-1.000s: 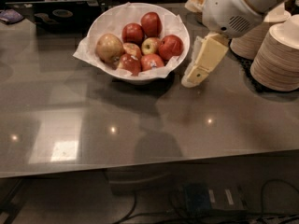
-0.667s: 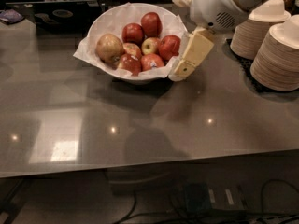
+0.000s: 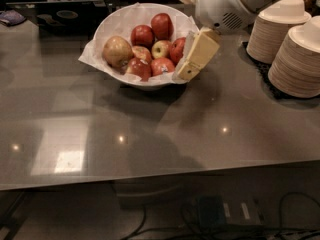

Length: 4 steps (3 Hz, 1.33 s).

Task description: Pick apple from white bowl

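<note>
The white bowl (image 3: 149,83) stands at the back middle of the grey table, lined with crumpled white paper. The apple (image 3: 117,51), large and yellow-tan, lies at the bowl's left side. Several smaller red apples (image 3: 143,35) and a small yellow-green and red apple (image 3: 161,48) fill the rest of the bowl. My gripper (image 3: 186,73) is cream-coloured and hangs slanted at the bowl's right rim, its tip over the rim's edge. It is well to the right of the apple, with the red apples between them. It holds nothing that I can see.
Two tall stacks of beige paper bowls (image 3: 280,31) stand on a black mat at the right, close behind my arm (image 3: 225,6). A black tray (image 3: 60,15) lies at the back left. The table's front edge (image 3: 160,176) runs below, with cables on the floor.
My gripper has moved left, from above the table beside the bowl to the bowl's right rim. The apples and the bowl have not moved.
</note>
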Each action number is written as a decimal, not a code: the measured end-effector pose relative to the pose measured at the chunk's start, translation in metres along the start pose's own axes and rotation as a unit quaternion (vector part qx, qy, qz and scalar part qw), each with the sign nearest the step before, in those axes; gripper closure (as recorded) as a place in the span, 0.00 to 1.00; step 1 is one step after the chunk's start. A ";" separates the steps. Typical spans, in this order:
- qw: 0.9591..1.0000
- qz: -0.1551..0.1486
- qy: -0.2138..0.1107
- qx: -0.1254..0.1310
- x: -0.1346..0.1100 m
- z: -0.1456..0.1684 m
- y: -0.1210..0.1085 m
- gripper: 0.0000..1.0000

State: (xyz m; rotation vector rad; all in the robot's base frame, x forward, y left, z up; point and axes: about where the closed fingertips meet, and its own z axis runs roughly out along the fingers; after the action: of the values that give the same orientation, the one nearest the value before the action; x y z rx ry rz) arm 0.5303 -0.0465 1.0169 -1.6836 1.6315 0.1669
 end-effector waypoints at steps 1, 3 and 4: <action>0.999 -0.010 -0.040 0.006 -0.015 0.028 -0.014 0.04; 0.996 -0.013 -0.091 0.002 -0.035 0.075 -0.034 0.13; 0.995 -0.024 -0.101 0.002 -0.038 0.092 -0.043 0.19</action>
State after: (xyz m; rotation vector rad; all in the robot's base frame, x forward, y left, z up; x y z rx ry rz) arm 0.5995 0.0332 0.9934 -1.6442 1.4388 0.3005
